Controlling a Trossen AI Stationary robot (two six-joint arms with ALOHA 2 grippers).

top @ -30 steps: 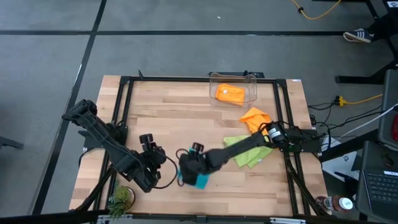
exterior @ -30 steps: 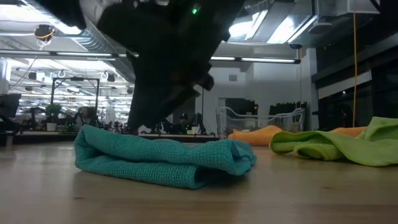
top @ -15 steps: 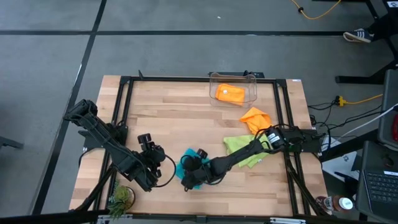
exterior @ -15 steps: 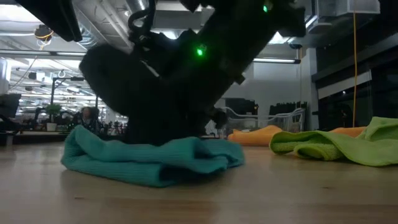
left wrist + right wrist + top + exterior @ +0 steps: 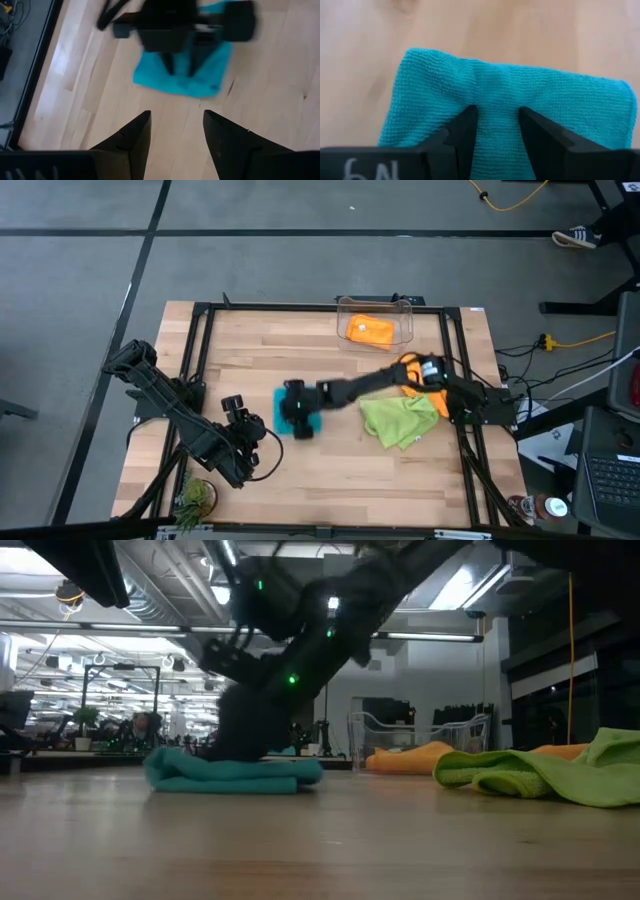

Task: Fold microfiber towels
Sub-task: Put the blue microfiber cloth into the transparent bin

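Observation:
The teal towel [image 5: 282,418] lies folded and flat on the table left of centre; it also shows in the low view [image 5: 235,772] and the left wrist view [image 5: 200,82]. My right gripper [image 5: 296,412] stands on it, reaching in from the right. My left gripper [image 5: 248,420] is open and empty just left of the towel, its fingers [image 5: 135,135] pointing at it. The lime green towel [image 5: 400,418] lies crumpled at the right. One orange towel [image 5: 408,366] lies behind it, partly under the right arm. Another orange towel [image 5: 368,330] lies in the clear bin. My right gripper comes down on the teal towel from above, fingers [image 5: 462,127] pointing down at the middle of its top [image 5: 496,107]. A low ridge of cloth stands between the two fingers. The towel lies flat on the table under them; how many layers are caught cannot be told.
The clear plastic bin [image 5: 375,308] stands at the far edge, right of centre. A small green plant [image 5: 195,498] sits at the near left corner. Black frame rails run along the table's edges. Bare wood lies near the front and at the far left.
My right gripper has gone from near the front edge toward the far and left side, dragging the teal towel along the table. The towel has slid with it, away from the low camera, and now lies flatter.

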